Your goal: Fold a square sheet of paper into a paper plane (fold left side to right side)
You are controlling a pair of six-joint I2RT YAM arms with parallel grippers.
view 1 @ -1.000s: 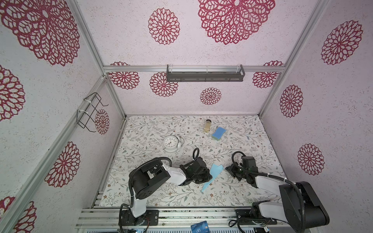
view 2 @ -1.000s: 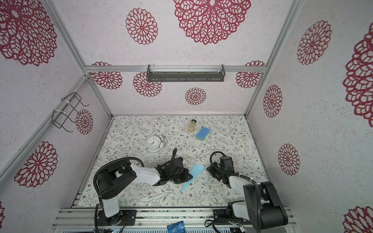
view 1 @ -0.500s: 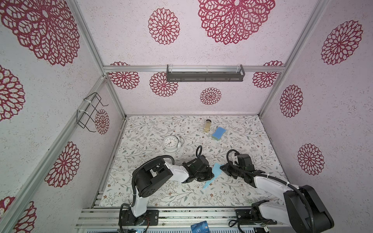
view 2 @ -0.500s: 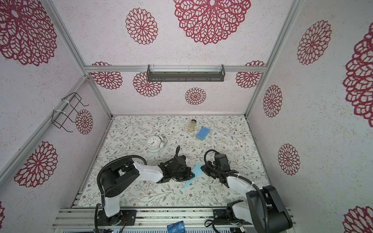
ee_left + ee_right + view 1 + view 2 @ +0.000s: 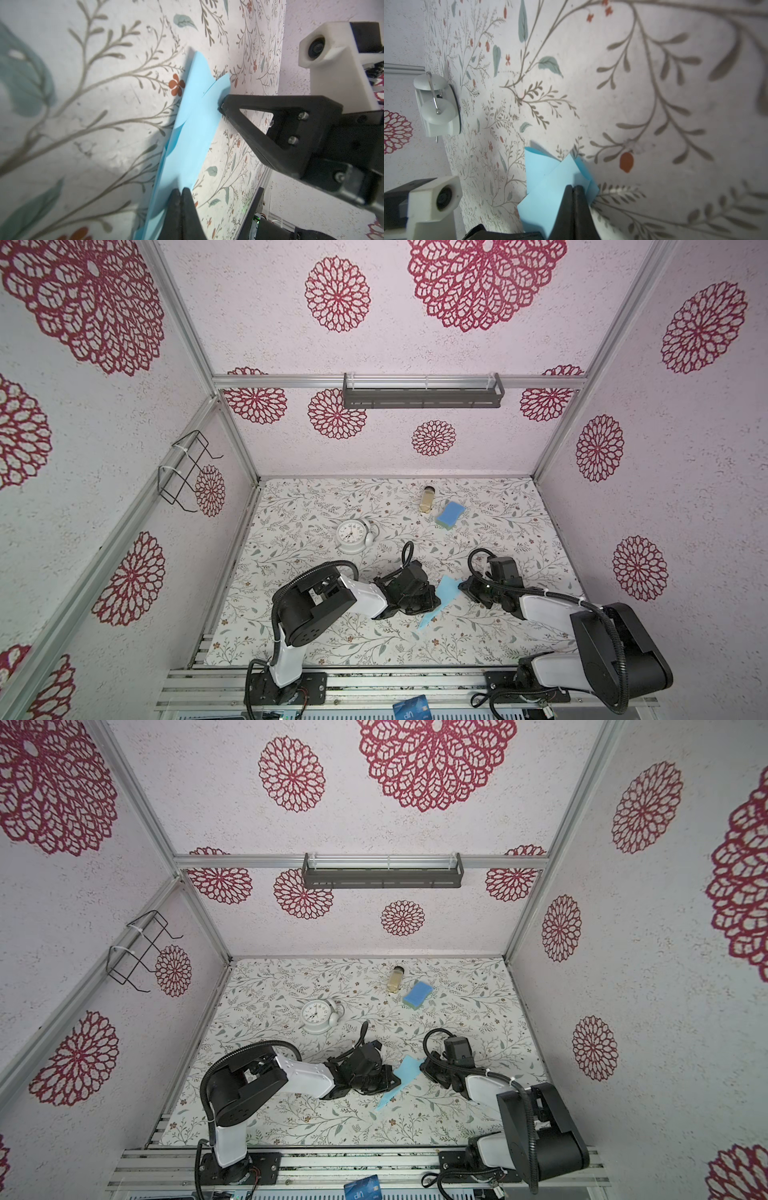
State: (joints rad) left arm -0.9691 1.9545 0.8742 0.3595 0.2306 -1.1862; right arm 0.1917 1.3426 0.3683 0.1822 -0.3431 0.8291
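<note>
1. Left gripper (image 5: 433,600) and right gripper (image 5: 461,585) sit low over the floral table (image 5: 332,639) in both top views, jaws pressed together. The paper plane (image 5: 445,593) lies between their tips, touching both. A white clock (image 5: 351,536) stands well beyond the left gripper.
2. Left wrist view: the left gripper (image 5: 181,192) is closed, its tips against the paper plane (image 5: 195,124), which stretches away ahead. The right gripper (image 5: 222,106) touches the far flap's edge. Whether either pinches a layer is unclear.
3. Right wrist view: the right gripper (image 5: 574,188) is closed, its tips on the plane's layered flaps (image 5: 548,187). The clock (image 5: 436,108) is far off at the left edge.
</note>
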